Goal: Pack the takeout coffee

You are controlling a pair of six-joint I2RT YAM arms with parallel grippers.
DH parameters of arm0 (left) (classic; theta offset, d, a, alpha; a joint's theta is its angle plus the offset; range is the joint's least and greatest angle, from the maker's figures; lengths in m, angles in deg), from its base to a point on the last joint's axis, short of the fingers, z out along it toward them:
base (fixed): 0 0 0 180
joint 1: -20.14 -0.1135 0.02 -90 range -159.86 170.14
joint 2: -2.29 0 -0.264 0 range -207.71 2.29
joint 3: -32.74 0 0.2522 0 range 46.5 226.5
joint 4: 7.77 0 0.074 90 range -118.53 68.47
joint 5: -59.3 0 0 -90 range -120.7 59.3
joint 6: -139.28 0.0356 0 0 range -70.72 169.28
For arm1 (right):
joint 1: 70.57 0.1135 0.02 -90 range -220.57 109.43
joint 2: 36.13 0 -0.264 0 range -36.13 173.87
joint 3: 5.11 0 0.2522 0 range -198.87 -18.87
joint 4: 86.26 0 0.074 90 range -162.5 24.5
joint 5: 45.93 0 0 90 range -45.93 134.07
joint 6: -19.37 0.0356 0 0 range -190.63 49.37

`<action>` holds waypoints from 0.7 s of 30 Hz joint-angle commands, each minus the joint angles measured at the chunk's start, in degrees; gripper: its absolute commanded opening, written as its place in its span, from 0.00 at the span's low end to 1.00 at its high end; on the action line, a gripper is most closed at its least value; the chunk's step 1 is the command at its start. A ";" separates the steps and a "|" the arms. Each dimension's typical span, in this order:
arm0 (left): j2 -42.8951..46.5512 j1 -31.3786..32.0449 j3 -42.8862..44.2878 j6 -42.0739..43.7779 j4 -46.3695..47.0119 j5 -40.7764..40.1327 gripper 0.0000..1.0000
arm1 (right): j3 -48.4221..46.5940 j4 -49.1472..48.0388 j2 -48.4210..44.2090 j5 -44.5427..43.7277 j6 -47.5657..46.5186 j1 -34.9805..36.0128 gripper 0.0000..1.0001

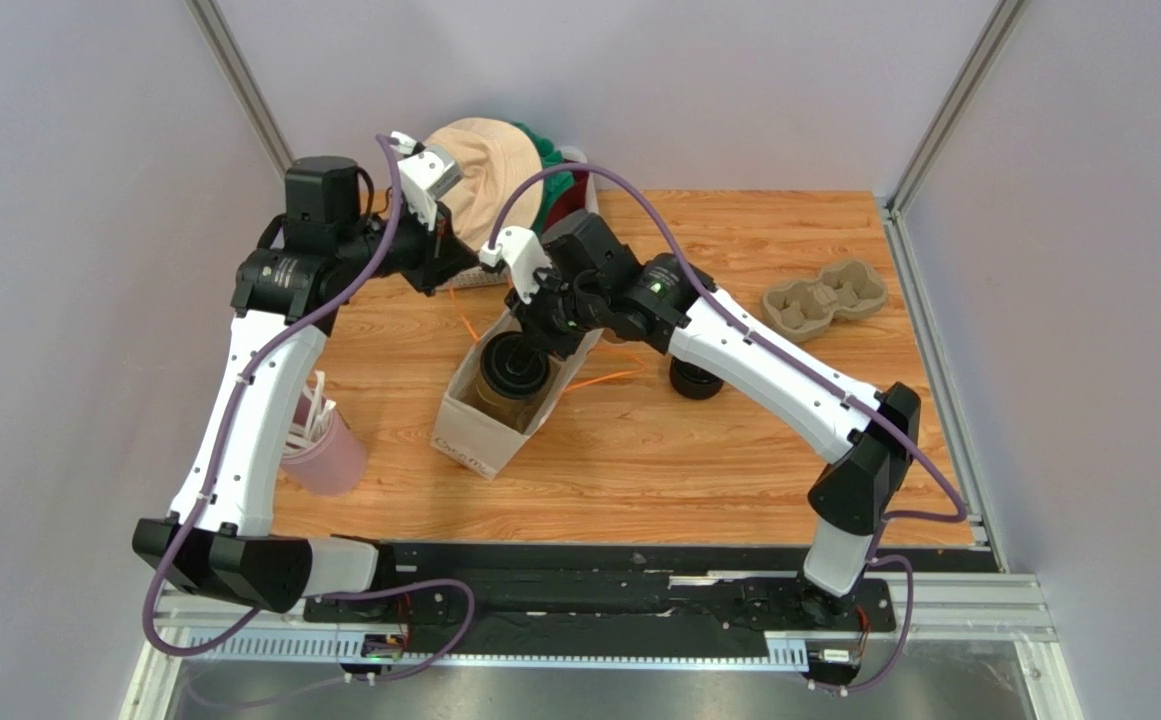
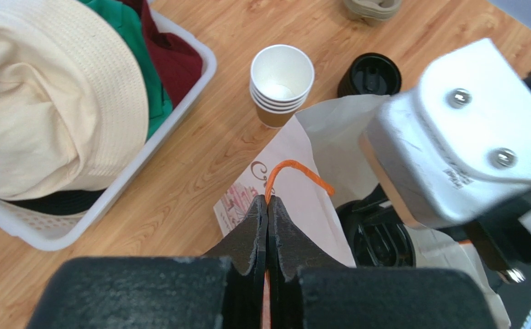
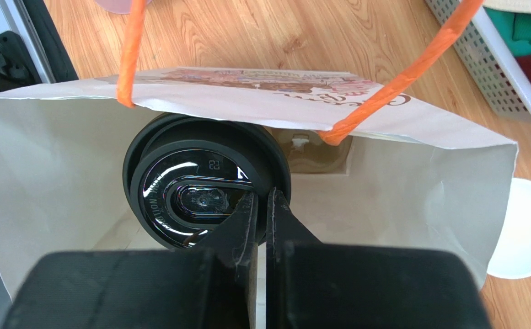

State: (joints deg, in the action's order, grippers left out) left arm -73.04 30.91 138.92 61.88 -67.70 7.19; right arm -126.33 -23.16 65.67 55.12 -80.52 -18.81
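Note:
The takeout coffee (image 1: 511, 365) hangs from my right gripper inside an open white paper bag (image 1: 484, 428) in the middle of the table. Its black lid (image 3: 203, 192) faces up; the cup's sides are mostly hidden by the lid and the bag (image 3: 55, 164). My right gripper (image 3: 262, 199) reaches into the bag from above (image 1: 534, 338) and is shut on the lid's rim. My left gripper (image 2: 268, 202) is shut on one of the bag's orange handles (image 2: 295, 168), holding it up at the bag's far side (image 1: 456, 273). The lid also shows in the left wrist view (image 2: 378, 240).
A white basket (image 2: 179, 110) with a beige hat (image 1: 481, 165) and clothes stands at the back. A stack of empty paper cups (image 2: 281, 79) and bare black lids (image 1: 696, 378) lie near the bag. A cardboard cup carrier (image 1: 824, 296) lies right; a pink cup of straws (image 1: 323, 450) stands left.

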 commanded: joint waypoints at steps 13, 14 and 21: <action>0.80 -3.38 -3.74 -7.76 7.24 -10.29 0.00 | 0.76 -6.28 4.64 -0.85 0.93 4.30 0.00; 0.97 -3.56 -4.00 -7.85 7.67 -10.12 0.00 | 1.11 -6.36 4.81 -1.29 1.10 4.48 0.00; 1.76 -3.82 -5.15 -8.56 8.64 -9.24 0.00 | 1.37 -6.45 6.31 -2.52 1.45 5.45 0.00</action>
State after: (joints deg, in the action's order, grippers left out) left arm -73.04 27.50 134.16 55.10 -61.34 -2.74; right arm -125.28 -27.21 70.96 53.87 -80.06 -13.73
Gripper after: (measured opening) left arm 0.009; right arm 0.026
